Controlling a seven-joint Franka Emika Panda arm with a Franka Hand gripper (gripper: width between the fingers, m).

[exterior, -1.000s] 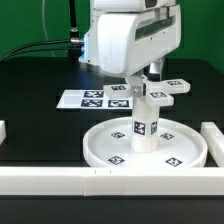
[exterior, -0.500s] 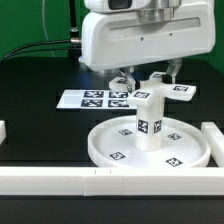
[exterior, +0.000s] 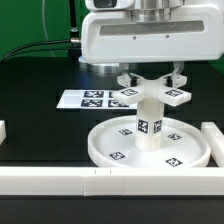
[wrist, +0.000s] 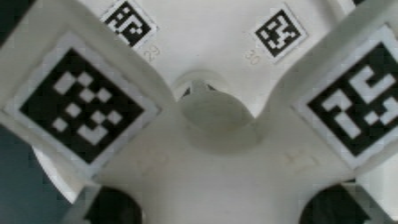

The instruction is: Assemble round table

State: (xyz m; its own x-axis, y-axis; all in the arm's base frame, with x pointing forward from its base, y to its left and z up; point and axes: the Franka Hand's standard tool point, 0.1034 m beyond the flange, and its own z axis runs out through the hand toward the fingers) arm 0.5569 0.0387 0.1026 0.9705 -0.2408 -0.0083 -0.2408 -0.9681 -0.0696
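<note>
The large round rimmed disc [exterior: 113, 147] lies flat on the black table. The short cylindrical leg [exterior: 148, 125] stands upright in its hub. My gripper [exterior: 151, 80] is shut on the small cross-shaped foot [exterior: 152, 95] and holds it level right over the leg's top; I cannot tell whether they touch. In the wrist view the foot [wrist: 217, 118] fills the picture, with its tagged arms spreading out and its round centre in the middle. My gripper [wrist: 231, 206] grips it with a dark finger pad [wrist: 111, 206] on either side.
The marker board [exterior: 92, 99] lies flat behind the disc. A long white bar [exterior: 60, 180] runs along the table's front edge, another [exterior: 213, 137] stands at the exterior view's right, and a short end [exterior: 3, 130] shows at the left.
My gripper has turned the cross-shaped foot well round, keeping it over the leg's top.
</note>
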